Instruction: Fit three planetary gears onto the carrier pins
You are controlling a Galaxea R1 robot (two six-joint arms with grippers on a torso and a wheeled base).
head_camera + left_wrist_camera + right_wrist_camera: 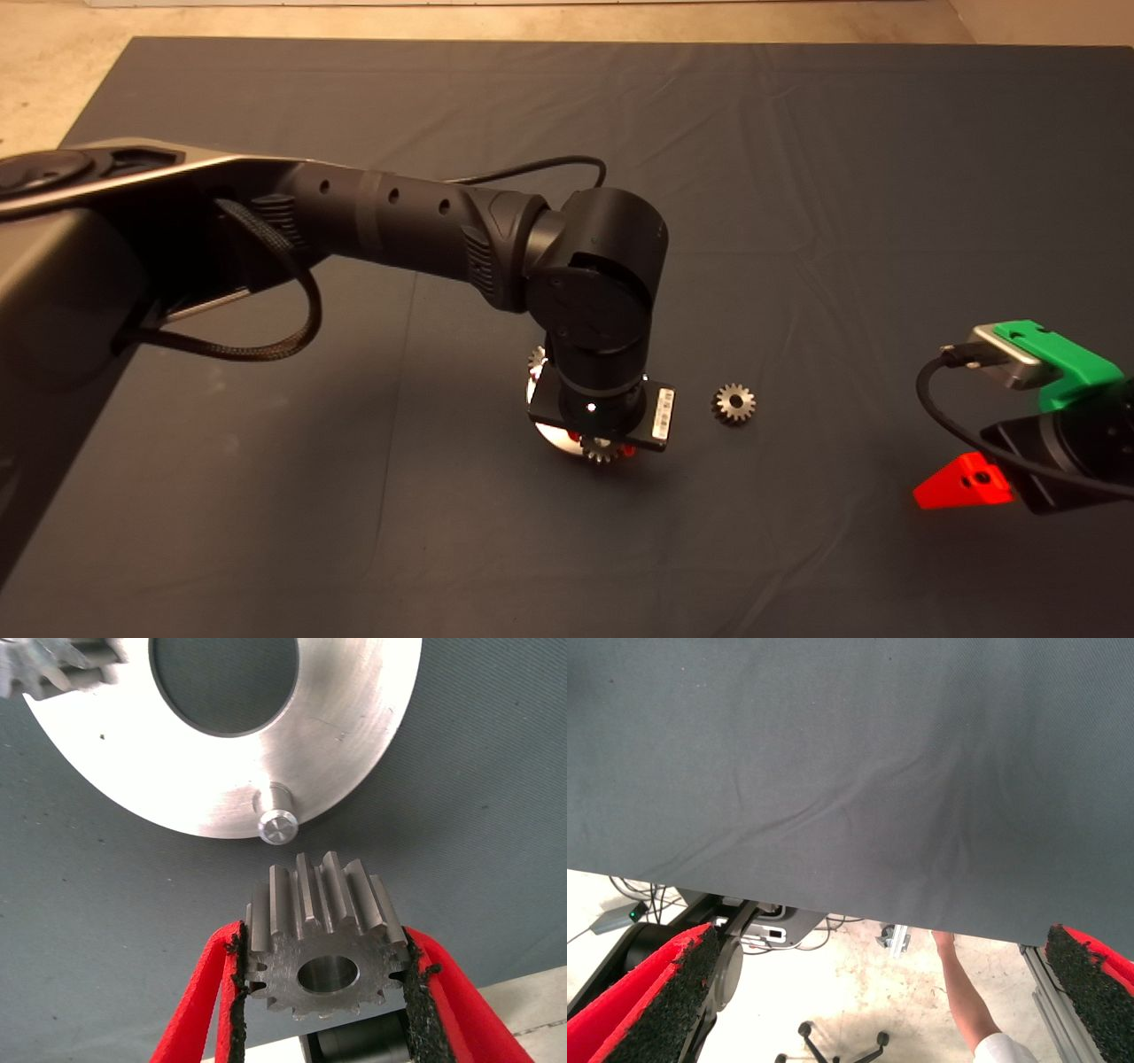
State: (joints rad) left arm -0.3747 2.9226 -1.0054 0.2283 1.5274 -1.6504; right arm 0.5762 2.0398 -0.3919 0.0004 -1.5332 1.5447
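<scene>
A big dark grey cloth mat (797, 177) covers the tabletop; a person's bare arm (961, 997) shows past its edge, above the pale floor (850, 992)

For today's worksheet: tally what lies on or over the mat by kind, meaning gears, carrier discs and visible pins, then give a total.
Gears: 3, one held in the left gripper, one loose on the mat, one already on the disc
Carrier discs: 1
Visible bare pins: 1
Total: 5

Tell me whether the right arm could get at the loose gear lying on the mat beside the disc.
Probably yes. The small silvery toothed gear lies alone on the dark mat, bare cloth between it and the parked right gripper, fingers open. The left gripper stays over the shiny disc.
</scene>
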